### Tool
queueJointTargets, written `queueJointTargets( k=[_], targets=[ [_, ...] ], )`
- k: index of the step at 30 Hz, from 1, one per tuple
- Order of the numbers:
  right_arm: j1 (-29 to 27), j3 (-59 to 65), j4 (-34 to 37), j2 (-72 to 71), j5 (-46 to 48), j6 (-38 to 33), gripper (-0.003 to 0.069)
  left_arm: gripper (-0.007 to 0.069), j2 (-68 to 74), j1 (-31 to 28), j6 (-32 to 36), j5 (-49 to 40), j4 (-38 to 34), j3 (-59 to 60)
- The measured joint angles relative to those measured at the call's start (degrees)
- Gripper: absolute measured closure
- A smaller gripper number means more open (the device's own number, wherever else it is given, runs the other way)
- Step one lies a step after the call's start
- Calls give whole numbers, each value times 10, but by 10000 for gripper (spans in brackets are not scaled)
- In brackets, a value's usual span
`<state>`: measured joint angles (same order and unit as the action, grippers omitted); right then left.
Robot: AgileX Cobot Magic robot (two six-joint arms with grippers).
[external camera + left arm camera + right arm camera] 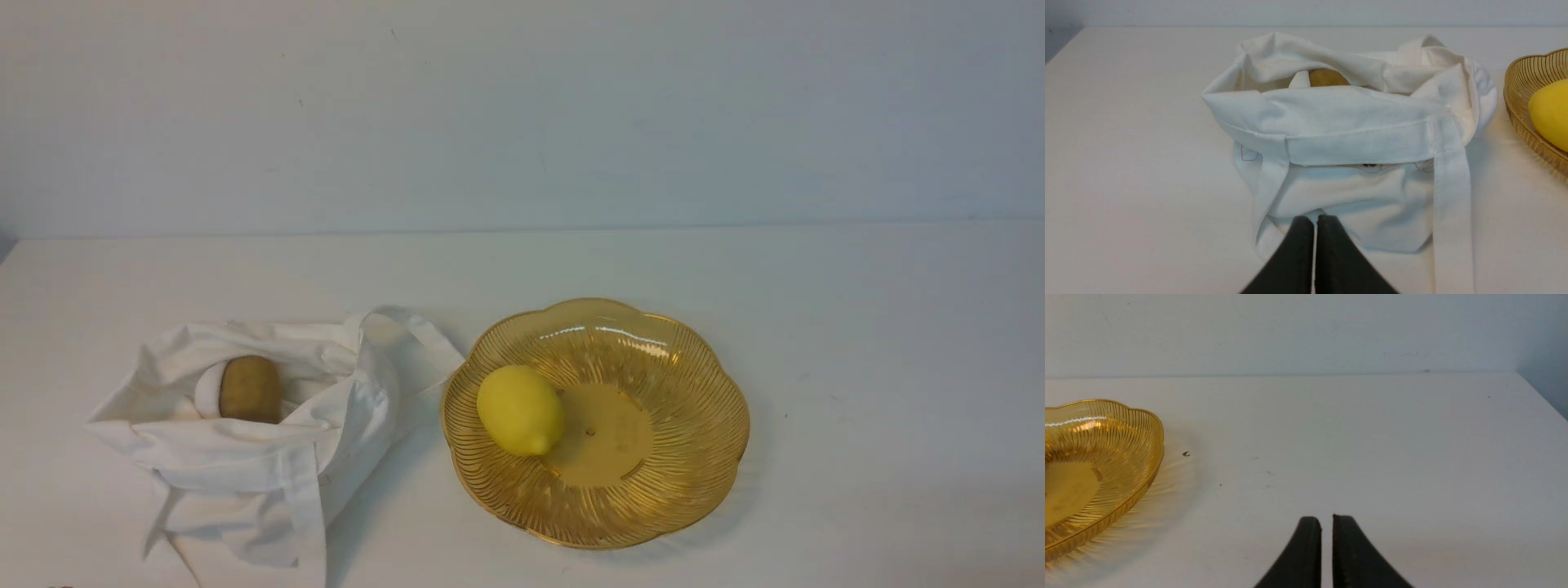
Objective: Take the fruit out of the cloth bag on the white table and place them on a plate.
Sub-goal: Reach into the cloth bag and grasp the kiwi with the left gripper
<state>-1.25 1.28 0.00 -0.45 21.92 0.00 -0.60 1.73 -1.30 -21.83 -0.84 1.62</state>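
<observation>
**tom_b:** Which arm would you send for the kiwi?

**rigs4life:** Left one, easy. The bag sits slumped on the left of the bench with its mouth gaping upward. The kiwi is inside, tucked just behind the folded near hem. A pale rounded bit touches its left side, and I can't tell if that's cloth or something else.

**tom_b:** And the pincer?

**rigs4life:** On the wrist cam the left pincer is closed, fingers almost touching, with nothing in it. It's raised in front of the bag's near face. The kiwi is straight ahead of it and lower, past that hem, with only its top peeking out.

**tom_b:** Which way's it lying?

**rigs4life:** Long axis looks roughly front to back, away from the robot. It's near enough round from the front that I wouldn't swear to it. My guess is the pincer has to open, clear the hem and drop into the mouth.

**tom_b:** Plate?

**rigs4life:** The plate is just right of the bag, and one strap nearly reaches its rim. It holds a lemon on its left side, with the middle and right free. The right pincer is closed and empty too. It's over bare bench beyond the plate's right edge, well apart from the bag.
</observation>
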Motion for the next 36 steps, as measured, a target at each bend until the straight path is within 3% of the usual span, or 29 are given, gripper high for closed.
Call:
queueJointTargets(
  k=[19,36],
  targets=[
    [0,0,3,0,0,0,622,632,0,0,0,0,0,0],
    [0,0,0,0,0,0,622,632,0,-2,13,0,50,0]
  ],
)
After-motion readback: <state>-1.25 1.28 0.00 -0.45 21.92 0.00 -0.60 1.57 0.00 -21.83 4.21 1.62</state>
